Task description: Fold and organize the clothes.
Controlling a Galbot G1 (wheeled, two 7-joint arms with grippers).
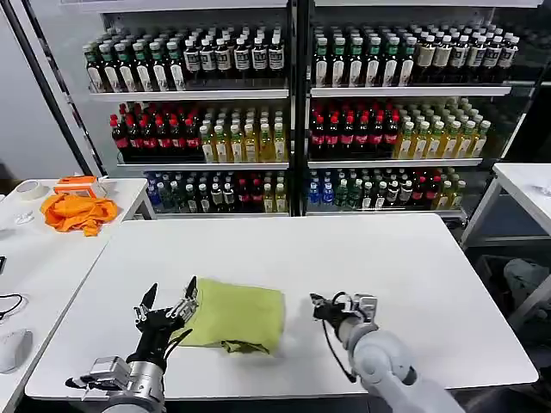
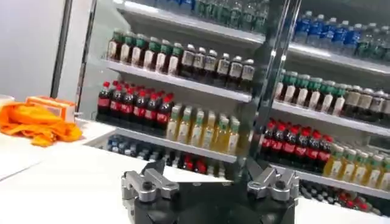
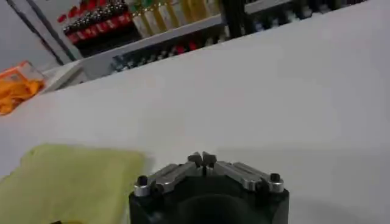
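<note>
The clothes are one lime-green T-shirt (image 1: 239,316), lying folded into a compact rectangle near the front of the white table (image 1: 284,254). My left gripper (image 1: 169,303) hovers at the shirt's left edge, open wide with nothing between its fingers. In the left wrist view the left gripper (image 2: 208,181) points towards the drink shelves. To the right of the shirt, a short gap away, my right gripper (image 1: 322,307) is shut on nothing. In the right wrist view the right gripper (image 3: 202,159) has its tips pressed together above bare table, with the T-shirt (image 3: 67,182) off to one side.
An orange cloth (image 1: 79,211) and an orange box (image 1: 76,183) lie on a second white table (image 1: 34,258) at the left. Shelves of bottles (image 1: 293,112) stand behind. A computer mouse (image 1: 12,348) sits at the left table's front. Another table corner (image 1: 521,185) shows at the right.
</note>
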